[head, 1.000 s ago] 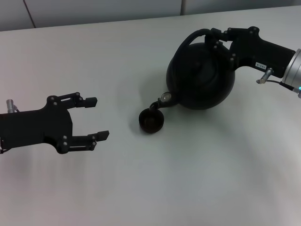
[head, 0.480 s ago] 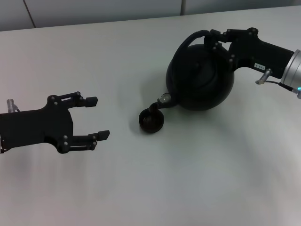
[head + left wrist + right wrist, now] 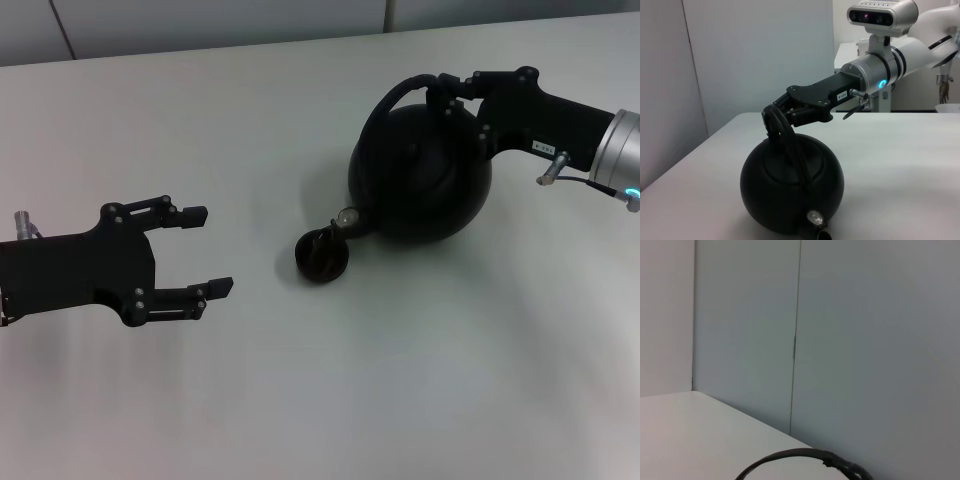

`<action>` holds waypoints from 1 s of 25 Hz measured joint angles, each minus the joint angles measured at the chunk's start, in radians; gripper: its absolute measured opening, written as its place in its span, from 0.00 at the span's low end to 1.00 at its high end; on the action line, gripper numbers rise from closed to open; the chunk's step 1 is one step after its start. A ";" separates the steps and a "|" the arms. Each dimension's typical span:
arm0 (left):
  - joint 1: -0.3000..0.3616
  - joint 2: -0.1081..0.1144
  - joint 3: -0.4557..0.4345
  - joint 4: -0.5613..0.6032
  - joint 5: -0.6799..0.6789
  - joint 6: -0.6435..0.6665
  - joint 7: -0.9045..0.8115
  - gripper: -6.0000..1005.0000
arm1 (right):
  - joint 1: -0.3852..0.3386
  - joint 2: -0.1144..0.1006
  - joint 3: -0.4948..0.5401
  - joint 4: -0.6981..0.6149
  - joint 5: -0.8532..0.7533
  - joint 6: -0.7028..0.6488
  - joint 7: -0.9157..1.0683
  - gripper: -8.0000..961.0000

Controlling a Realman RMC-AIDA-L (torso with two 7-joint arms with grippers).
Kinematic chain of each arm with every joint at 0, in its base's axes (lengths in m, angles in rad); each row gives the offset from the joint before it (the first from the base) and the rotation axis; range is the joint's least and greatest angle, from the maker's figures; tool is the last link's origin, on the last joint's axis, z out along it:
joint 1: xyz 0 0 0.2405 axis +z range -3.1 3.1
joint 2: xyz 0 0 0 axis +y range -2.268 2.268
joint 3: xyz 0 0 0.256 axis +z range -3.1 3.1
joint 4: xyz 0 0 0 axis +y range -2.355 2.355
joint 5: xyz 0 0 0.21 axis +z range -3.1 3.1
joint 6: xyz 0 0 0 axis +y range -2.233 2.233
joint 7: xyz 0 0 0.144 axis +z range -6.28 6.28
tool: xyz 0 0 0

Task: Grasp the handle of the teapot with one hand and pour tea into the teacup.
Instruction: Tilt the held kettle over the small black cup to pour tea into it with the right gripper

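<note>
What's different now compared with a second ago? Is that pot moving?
Yes, slightly. The right gripper, shut on the handle, has tipped the teapot further, bringing its spout lower over the teacup. The teacup stayed put, and the left gripper stayed open and parked off to the left.

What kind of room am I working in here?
Probably a lab or office test room, not a kitchen: a bare white table, plain panelled walls, and the robot's own camera head in the left wrist view. Only a teapot and teacup are set out.
</note>
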 joint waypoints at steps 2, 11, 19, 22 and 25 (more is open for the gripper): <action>0.000 0.000 0.000 0.000 0.000 0.000 0.000 0.81 | 0.000 0.000 0.000 -0.001 0.000 -0.001 0.000 0.17; -0.001 0.000 0.000 -0.003 0.000 0.000 0.000 0.81 | -0.002 0.001 0.000 -0.008 0.001 -0.004 0.001 0.17; -0.003 0.000 0.000 -0.002 0.000 0.000 0.000 0.81 | -0.002 0.001 0.001 -0.019 0.002 -0.005 0.001 0.17; -0.004 -0.001 0.000 -0.002 0.000 -0.008 0.000 0.81 | -0.002 0.001 0.001 -0.026 0.002 -0.005 0.001 0.16; -0.004 -0.002 0.000 -0.003 0.000 -0.015 0.000 0.81 | -0.002 0.001 0.000 -0.040 0.002 -0.006 0.015 0.16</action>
